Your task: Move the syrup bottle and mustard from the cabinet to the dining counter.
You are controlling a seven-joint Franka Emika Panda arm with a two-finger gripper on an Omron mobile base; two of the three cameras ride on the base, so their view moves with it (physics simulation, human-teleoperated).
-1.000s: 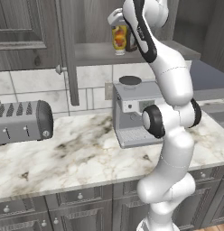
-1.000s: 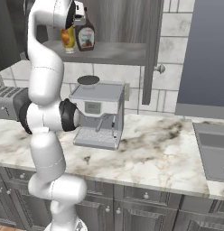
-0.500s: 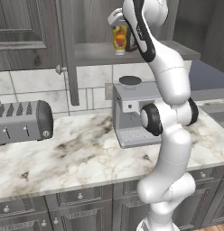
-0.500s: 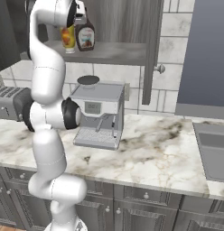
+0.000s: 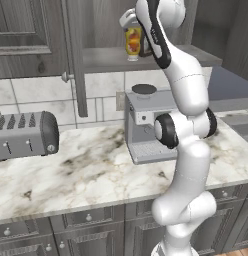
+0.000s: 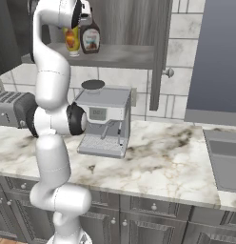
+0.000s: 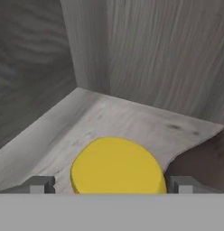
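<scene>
Cabinet corner, mustard between open jaws

mustard beside syrup bottle on cabinet shelf, above coffee machine

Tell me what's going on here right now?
The arm has reached up into the open cabinet, and its claw is open with one fingertip on each side of the mustard, not yet closed on it. The syrup bottle stands right beside it on the same shelf. Below on the counter sit a coffee machine and a toaster.
</scene>
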